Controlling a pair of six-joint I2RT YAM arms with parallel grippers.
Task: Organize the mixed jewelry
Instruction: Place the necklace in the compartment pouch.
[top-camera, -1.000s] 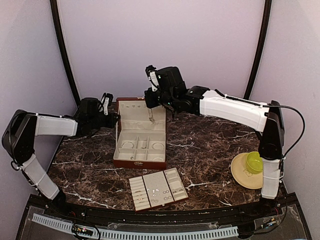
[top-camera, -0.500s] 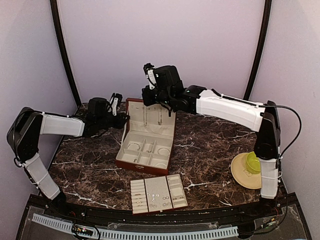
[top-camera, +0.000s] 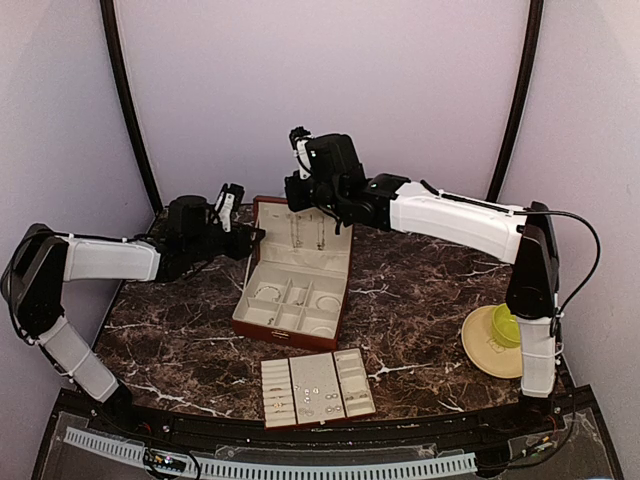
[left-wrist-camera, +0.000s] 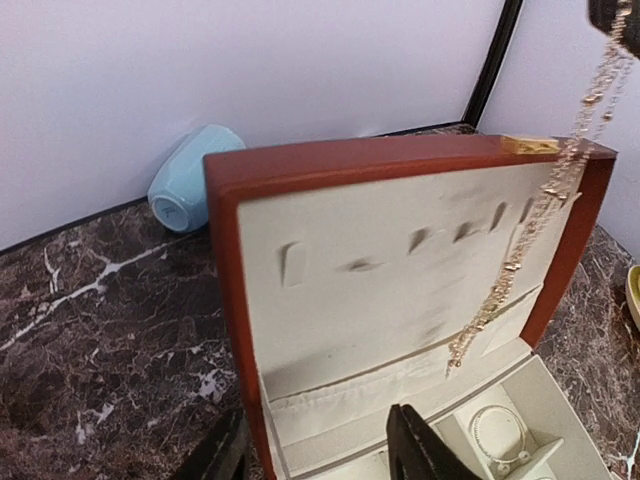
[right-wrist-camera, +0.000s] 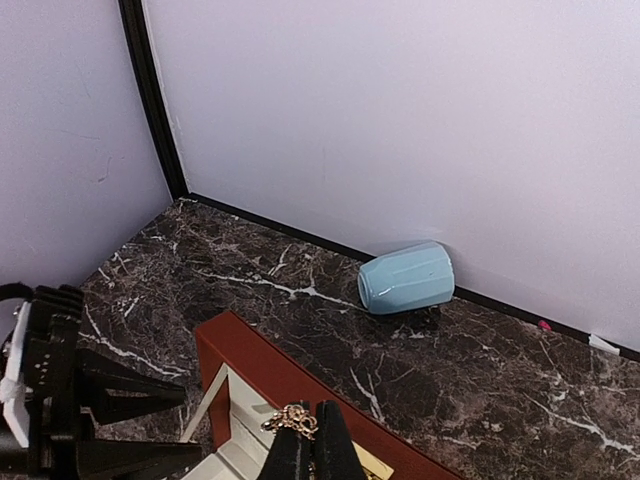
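Top external: red-brown box (top-camera: 292, 290) open, bracelets inside; right tool (right-wrist-camera: 312, 440) clenched on gold chain (left-wrist-camera: 520, 250); left tool (top-camera: 252, 238) released.

The surface (top-camera: 420, 290) looks like polished dark marble with white veins. The box (left-wrist-camera: 330, 165) has a smooth, reddish-brown wood-like shell and a matt cream cloth lining. Below the right hand (right-wrist-camera: 312, 445), pinched in its matt black fingers, a gold metal chain (left-wrist-camera: 520, 250) glints. Behind that hand lies a smooth, satiny pale-blue cup (right-wrist-camera: 405, 277).
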